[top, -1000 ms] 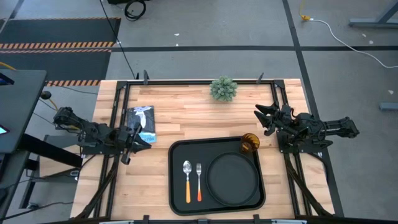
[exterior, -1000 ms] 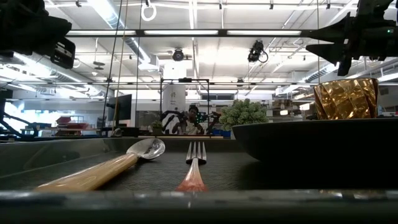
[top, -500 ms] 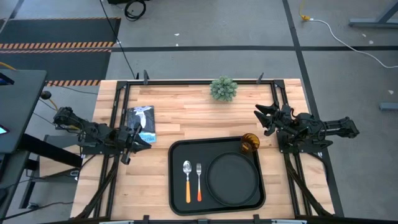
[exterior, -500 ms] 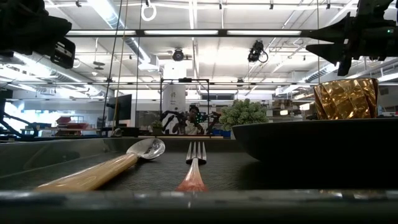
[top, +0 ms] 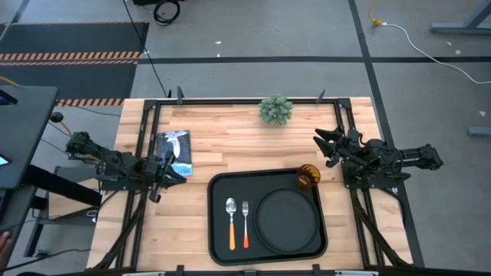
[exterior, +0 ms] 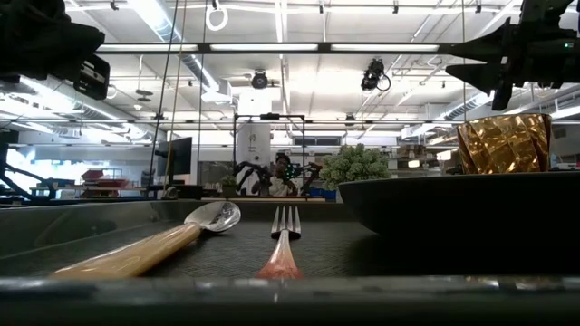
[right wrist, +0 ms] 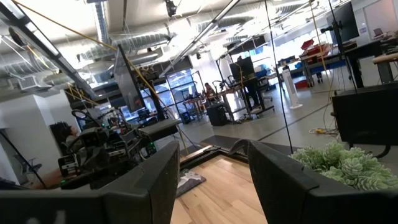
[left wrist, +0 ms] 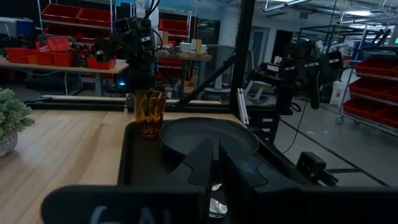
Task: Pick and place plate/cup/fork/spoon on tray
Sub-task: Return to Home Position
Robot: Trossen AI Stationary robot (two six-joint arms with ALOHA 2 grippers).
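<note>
The black tray (top: 219, 184) lies at the table's near middle. On it lie the round black plate (top: 288, 217) at the right, the fork (top: 245, 223) and the spoon (top: 232, 223) side by side at the left, handles toward the near edge. The amber cup (top: 308, 176) stands upright in the tray's far right corner. My left gripper (top: 175, 172) is shut and empty, left of the tray above the table. My right gripper (top: 321, 146) is open and empty, beyond the tray's far right corner, above and behind the cup. The cup (left wrist: 149, 112) and plate (left wrist: 208, 134) also show in the left wrist view.
A small green plant (top: 275, 109) stands at the far edge's middle. A blue and white packet (top: 175, 150) lies on the wood beside my left gripper. Black frame rails run along the table's left and right sides. Bare wood lies between the tray and the plant.
</note>
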